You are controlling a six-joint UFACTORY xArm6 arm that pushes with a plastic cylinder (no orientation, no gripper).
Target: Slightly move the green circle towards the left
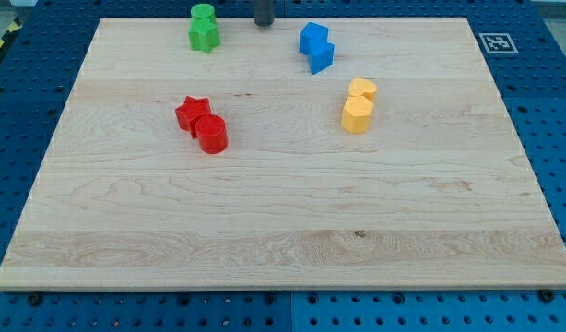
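The green circle (203, 13) sits at the view's top edge of the wooden board, left of centre. It touches a green star (204, 36) just below it. My tip (264, 22) is the lower end of the dark rod at the view's top. It stands to the right of the green circle, with a gap between them, and to the left of the blue blocks.
Two blue blocks (315, 47) touch each other at the top right of centre. A yellow pair (359, 105) lies at the right. A red star (192, 112) touches a red cylinder (211, 134) left of centre. The board's rim (283, 282) runs along the view's bottom.
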